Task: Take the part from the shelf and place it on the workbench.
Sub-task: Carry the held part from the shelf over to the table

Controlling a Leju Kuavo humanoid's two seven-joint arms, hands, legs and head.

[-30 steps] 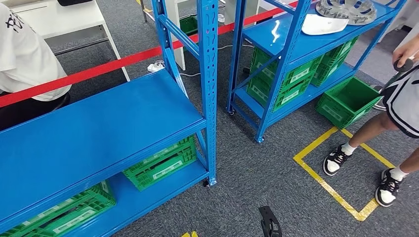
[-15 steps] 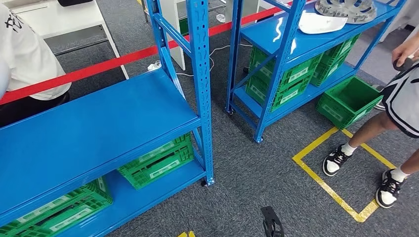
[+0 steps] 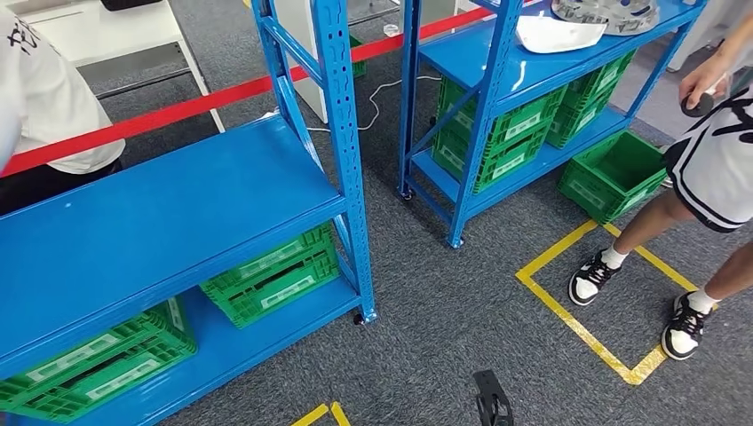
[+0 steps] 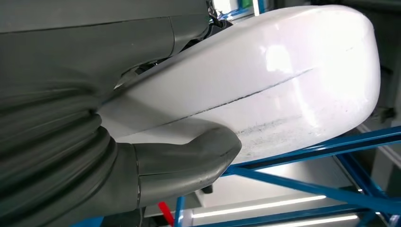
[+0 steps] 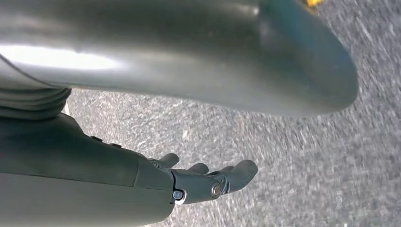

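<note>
A large smooth white part (image 4: 283, 71) with a thin dark seam line lies in my left hand (image 4: 118, 156); the thick grey thumb (image 4: 189, 161) presses against its side and the part hides the other fingers. Blue shelf bars run behind it. My right hand (image 5: 208, 182) hangs over grey carpet, fingers loosely apart with nothing in them. In the head view, a second white part (image 3: 555, 34) and a silvery round part (image 3: 604, 11) sit on the far blue shelf (image 3: 497, 62).
A near blue shelf (image 3: 160, 222) stands at the left with green crates (image 3: 266, 280) below. A seated person in white (image 3: 44, 98) is at the far left beside a white table (image 3: 98, 27). Another person (image 3: 701, 177) stands at the right by a yellow floor square (image 3: 577, 328). Red tape (image 3: 178, 111) crosses behind.
The whole head picture has shifted left and slightly up over the second, so the camera has moved. The standing person at the right has not stepped.
</note>
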